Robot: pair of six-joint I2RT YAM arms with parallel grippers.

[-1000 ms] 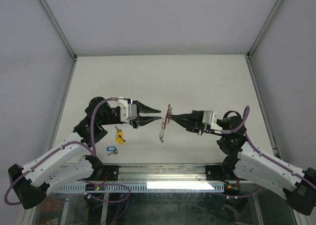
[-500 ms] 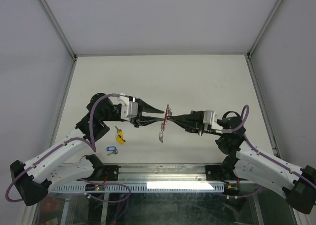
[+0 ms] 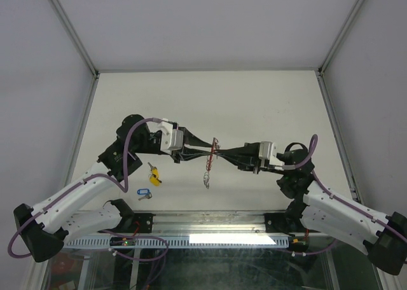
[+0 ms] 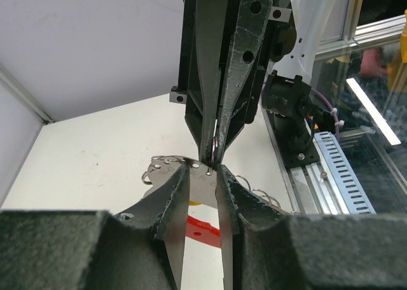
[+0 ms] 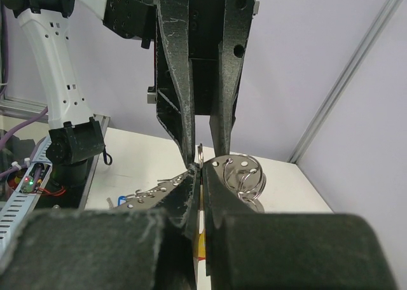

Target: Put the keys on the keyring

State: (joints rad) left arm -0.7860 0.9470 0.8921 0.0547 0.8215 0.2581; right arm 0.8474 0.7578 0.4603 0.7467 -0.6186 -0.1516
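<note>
The keyring [image 3: 207, 173], a perforated silver strip with wire rings and some red on it, hangs in mid-air between the two arms. My right gripper [image 3: 220, 151] is shut on one thin ring of it [image 5: 201, 155]. My left gripper [image 3: 208, 150] meets it from the other side, jaws a little apart, fingertips [image 4: 181, 175] flanking the strip [image 4: 164, 170]. Whether they press on it I cannot tell. Through the gap shows a red piece [image 4: 205, 230]. A yellow-tagged key [image 3: 154, 174] and a blue-tagged key [image 3: 144, 193] lie on the table below the left arm.
The white table [image 3: 267, 105] is walled by grey panels with metal posts at the back corners. An aluminium rail [image 3: 210, 223] and the arm bases run along the near edge. The blue tag [image 5: 121, 200] also shows past the right fingers.
The left gripper has moved right until its fingertips reach the keyring. The right gripper has shifted slightly left and kept hold. The keys on the table have not moved.
</note>
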